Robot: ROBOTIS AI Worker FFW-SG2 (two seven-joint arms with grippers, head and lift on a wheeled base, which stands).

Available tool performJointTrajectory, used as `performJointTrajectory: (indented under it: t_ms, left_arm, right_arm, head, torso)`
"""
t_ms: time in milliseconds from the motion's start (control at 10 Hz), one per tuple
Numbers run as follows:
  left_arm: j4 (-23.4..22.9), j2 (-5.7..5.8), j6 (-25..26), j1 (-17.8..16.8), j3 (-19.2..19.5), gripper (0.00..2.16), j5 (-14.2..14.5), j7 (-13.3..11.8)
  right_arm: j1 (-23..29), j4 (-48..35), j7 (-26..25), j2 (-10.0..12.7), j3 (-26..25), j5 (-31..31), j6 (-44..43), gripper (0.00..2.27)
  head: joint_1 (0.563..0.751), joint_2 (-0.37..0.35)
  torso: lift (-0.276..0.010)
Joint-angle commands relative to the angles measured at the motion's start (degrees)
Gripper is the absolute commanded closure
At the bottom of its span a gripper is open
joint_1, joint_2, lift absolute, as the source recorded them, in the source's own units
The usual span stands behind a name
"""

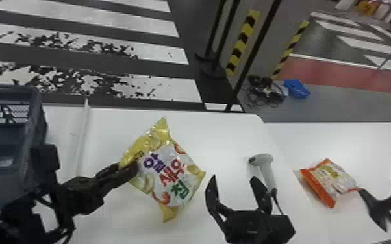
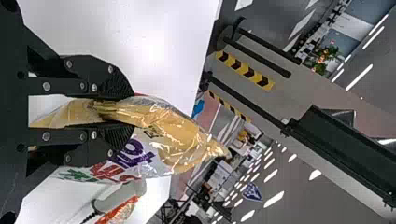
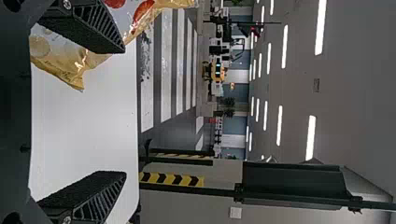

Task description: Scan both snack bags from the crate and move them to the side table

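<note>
In the head view my left gripper (image 1: 127, 172) is shut on the left corner of the yellow snack bag (image 1: 169, 168), held up over the white table. The left wrist view has the bag's yellow edge (image 2: 173, 135) pinched between the fingers of my left gripper (image 2: 109, 113). My right gripper (image 1: 233, 191) stands open just right of the bag, nothing between its fingers; in the right wrist view the bag (image 3: 56, 58) is beside one finger of my right gripper (image 3: 121, 112). A grey-white scanner (image 1: 266, 167) stands behind the right gripper. The orange snack bag (image 1: 333, 181) lies on the side table (image 1: 360, 139).
A dark grey crate (image 1: 37, 129) stands at the left, close to the left arm. A white bar (image 1: 82, 136) lies on the table (image 1: 107, 123) beside it. At the far right a black curved object (image 1: 383, 204) stands next to the orange bag.
</note>
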Motion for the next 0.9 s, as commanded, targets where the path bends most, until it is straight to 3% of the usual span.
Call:
performJointTrajectory:
  t_ms: [0, 200, 300, 400, 600, 700, 800]
  left_arm:
    - [-0.87, 0.36, 0.81, 0.14, -0.34, 0.0, -1.69, 0.76]
    - [-1.48, 0.36, 2.75, -0.3, -0.34, 0.03, -3.88, 2.34]
    - [-5.0, 0.63, 2.39, 0.57, -0.34, 0.03, -8.19, 4.54]
    - [-10.54, 1.06, 1.69, 2.77, -0.34, 0.03, -15.84, 7.0]
    - [-20.91, 3.44, -3.41, 7.25, 0.19, 0.03, -23.13, 10.6]
    - [-24.42, 4.32, -6.04, 9.8, 1.33, 0.03, -24.54, 12.89]
    - [-26.71, 5.02, -6.22, 11.74, 3.09, 0.03, -24.45, 13.41]
  right_arm:
    - [-0.04, 0.03, 0.0, 0.04, 0.06, -0.01, -0.06, 0.06]
    - [-0.04, 0.03, 0.0, 0.13, 0.06, -0.01, -0.06, 0.06]
    - [-0.04, 0.03, 0.0, 0.13, 0.06, -0.01, 0.11, 0.06]
    - [-0.04, 0.03, 0.0, 0.13, 0.06, -0.01, 0.11, 0.06]
    - [-0.3, 0.03, 0.09, 0.04, 0.32, -0.01, 0.11, 0.06]
    - [-0.74, -0.15, 0.09, -0.05, 0.5, 0.07, 0.11, 0.06]
    - [-1.18, -0.15, 0.17, -0.22, 0.59, 0.07, 0.29, 0.06]
  head:
    - [0.695, -0.341]
    - [0.695, -0.34]
    - [0.695, -0.337]
    - [0.695, -0.329]
    - [0.695, -0.308]
    - [0.695, -0.297]
    - [0.695, -0.279]
  torso:
    - [-0.099]
    - [-0.099]
    - [-0.099]
    - [-0.099]
    - [-0.099]
    - [-0.099]
    - [-0.099]
